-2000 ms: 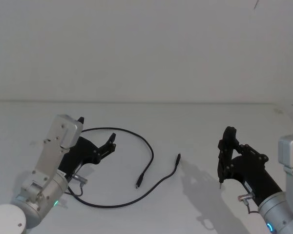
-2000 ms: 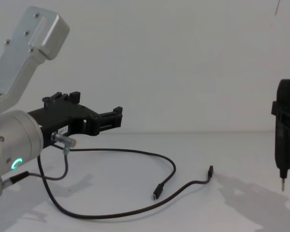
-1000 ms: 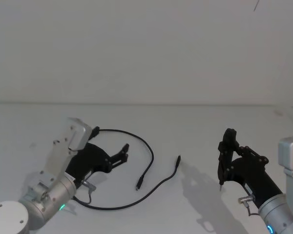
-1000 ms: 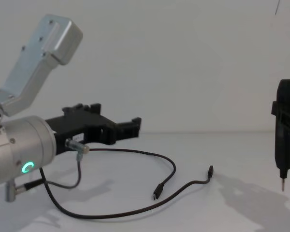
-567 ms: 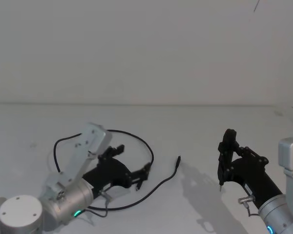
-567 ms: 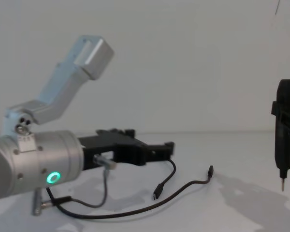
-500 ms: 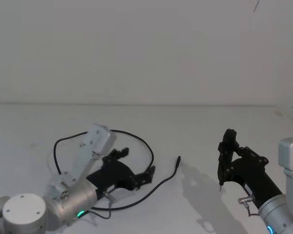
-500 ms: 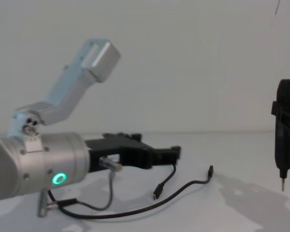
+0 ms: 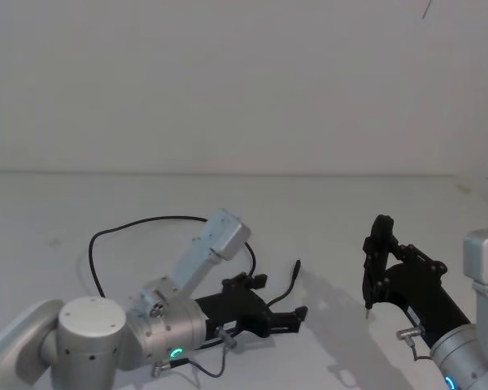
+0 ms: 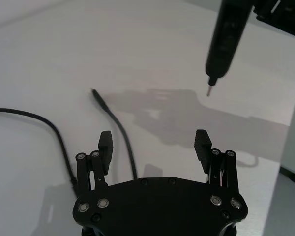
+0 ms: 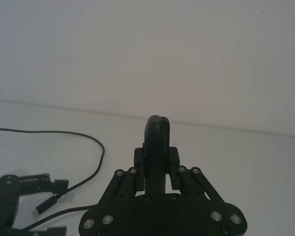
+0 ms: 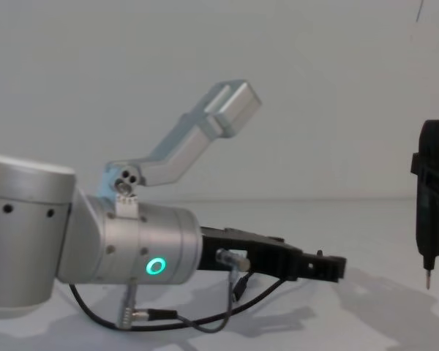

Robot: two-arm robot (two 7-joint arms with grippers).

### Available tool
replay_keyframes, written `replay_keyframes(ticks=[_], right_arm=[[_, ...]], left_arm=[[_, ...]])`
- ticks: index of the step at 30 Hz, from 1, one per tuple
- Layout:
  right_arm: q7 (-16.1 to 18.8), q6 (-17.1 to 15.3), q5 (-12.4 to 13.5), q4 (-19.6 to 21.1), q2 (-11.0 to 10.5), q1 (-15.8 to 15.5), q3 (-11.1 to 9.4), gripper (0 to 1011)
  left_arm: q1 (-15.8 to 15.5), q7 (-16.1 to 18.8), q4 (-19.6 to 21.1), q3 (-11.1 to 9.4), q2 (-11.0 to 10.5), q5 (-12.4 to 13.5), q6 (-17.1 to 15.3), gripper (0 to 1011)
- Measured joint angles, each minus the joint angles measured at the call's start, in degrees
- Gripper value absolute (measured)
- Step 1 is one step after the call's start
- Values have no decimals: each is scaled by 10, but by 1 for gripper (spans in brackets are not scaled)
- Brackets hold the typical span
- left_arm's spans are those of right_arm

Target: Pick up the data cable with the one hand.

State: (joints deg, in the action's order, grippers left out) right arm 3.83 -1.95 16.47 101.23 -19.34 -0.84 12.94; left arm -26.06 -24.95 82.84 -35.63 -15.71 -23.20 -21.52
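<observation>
"Plain white surface (image 9: 325, 203), bare wall behind. How will the data cable (image 10: 127, 145) handle?"

"Light and limp, probably slippery, so best pinched mid-strand. One strand lies between the wide-apart fingers of the one hand (image 10: 154, 139), nearer one finger. The arm reaches low and forward. The right gripper (image 9: 377, 258), well beyond them, clamps a pointed tool (image 12: 430, 197)."

Left gripper (image 9: 278, 297) reaches forward, low and near-horizontal, fingers (image 10: 105, 141) spread wide apart. Behind it the silver wrist cylinder (image 12: 143, 252) shows a lit green ring (image 12: 156, 265). Right gripper (image 9: 377, 260) hangs well off to its right, upright, pointed tip down.
</observation>
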Motion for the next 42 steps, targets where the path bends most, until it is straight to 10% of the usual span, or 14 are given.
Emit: replay_keyframes(ticks=[17,42], right_arm=[[0,0,0,0,0,0,0,279],[0,0,0,0,0,0,0,279]], left_arm=[[-24,1,13,-32,5,-2,-91,1001],[-35,39,40,-47,6,48,-99,1002]])
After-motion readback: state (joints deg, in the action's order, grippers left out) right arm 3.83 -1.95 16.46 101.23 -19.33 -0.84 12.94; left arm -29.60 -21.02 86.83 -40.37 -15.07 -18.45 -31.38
